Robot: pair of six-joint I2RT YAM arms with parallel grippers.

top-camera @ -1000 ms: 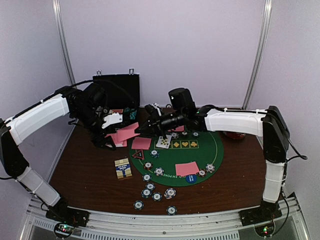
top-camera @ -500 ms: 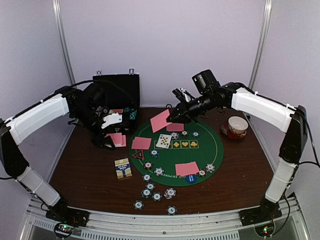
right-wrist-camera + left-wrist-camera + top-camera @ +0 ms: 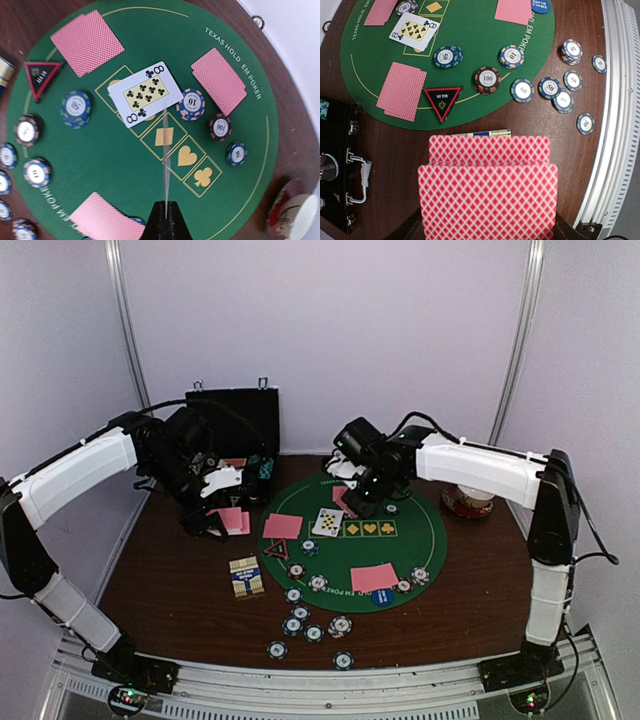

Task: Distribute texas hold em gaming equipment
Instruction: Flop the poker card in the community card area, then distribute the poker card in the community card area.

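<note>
My left gripper (image 3: 216,508) holds a fanned stack of red-backed playing cards (image 3: 487,195) above the brown table left of the green mat (image 3: 425,540); the cards hide its fingers. My right gripper (image 3: 166,214) is shut on one card (image 3: 165,150), seen edge-on, held over the mat's suit boxes; it also shows in the top view (image 3: 358,500). On the mat lie a face-up eight of clubs (image 3: 146,93), three face-down card piles (image 3: 87,41), a red-edged triangle (image 3: 442,97) and a blue marker disc (image 3: 382,597). Several striped chips (image 3: 555,92) lie on and near the mat.
The black hinged case (image 3: 235,420) stands open at the back left, near my left arm. A blue-and-yellow card box (image 3: 246,577) lies left of the mat. The red-and-white bowl (image 3: 468,498) sits to the right of the mat. A metal rail (image 3: 615,125) runs along the near table edge.
My right gripper took a card from the left gripper's stack, swung it up and right, and has now come back down over the mat's far middle. The left arm has barely moved.
</note>
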